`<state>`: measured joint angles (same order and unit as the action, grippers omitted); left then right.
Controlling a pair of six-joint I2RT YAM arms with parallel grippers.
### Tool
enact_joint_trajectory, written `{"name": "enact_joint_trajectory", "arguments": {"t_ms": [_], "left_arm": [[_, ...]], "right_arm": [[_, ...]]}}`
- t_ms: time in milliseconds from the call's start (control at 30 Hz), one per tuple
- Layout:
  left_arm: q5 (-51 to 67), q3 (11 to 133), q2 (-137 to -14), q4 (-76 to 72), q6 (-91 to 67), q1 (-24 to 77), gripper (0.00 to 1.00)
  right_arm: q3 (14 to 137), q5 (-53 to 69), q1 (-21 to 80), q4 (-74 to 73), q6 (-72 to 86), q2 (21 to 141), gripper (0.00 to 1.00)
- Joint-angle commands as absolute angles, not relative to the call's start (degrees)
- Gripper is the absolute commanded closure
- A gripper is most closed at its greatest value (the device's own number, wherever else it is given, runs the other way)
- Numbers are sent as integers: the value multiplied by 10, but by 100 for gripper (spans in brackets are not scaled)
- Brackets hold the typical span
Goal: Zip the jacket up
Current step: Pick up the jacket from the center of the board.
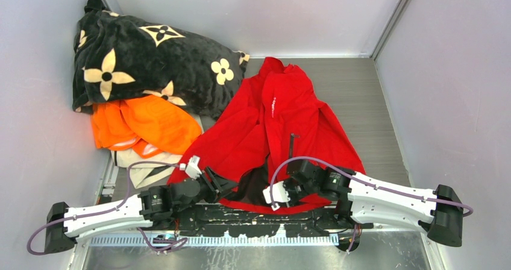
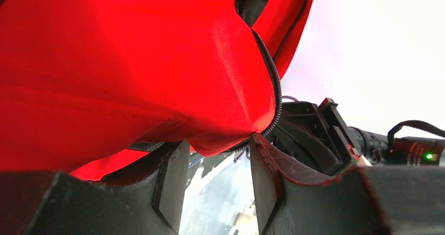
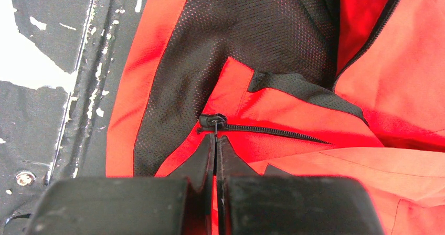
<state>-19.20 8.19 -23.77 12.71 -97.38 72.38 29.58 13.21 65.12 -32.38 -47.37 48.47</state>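
The red jacket (image 1: pixel 283 119) lies spread in the middle of the table with its front open, and dark mesh lining (image 3: pixel 210 51) shows at the hem. My right gripper (image 3: pixel 215 138) is at the hem's lower edge (image 1: pixel 278 197), shut on the thin pull of the zipper slider (image 3: pixel 212 122). A short run of teeth (image 3: pixel 273 131) leads right from the slider. My left gripper (image 2: pixel 218 140) is at the jacket's left hem (image 1: pixel 222 182). Its jaws stand apart, and a red corner edged with zipper teeth (image 2: pixel 275 88) droops at the fingertips without being pinched.
A black flower-patterned blanket (image 1: pixel 144 59) is heaped at the back left, with an orange garment (image 1: pixel 144 125) and a pale cloth (image 1: pixel 141 164) in front of it. Grey walls close in both sides and the back. A worn black strip (image 1: pixel 253 219) runs along the near edge.
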Motion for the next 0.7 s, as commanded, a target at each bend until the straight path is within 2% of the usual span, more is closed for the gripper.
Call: {"name": "enact_joint_trajectory", "arguments": {"t_ms": [0, 333, 667], "left_arm": [[-225, 84, -240, 111, -1027, 724, 53], [-265, 79, -172, 159, -1068, 724, 55], [-285, 76, -186, 156, -1103, 724, 55]], "right_arm": [[297, 140, 650, -317, -467, 481, 99], [298, 140, 649, -317, -468, 482, 99], [301, 141, 650, -318, -469, 485, 99]]}}
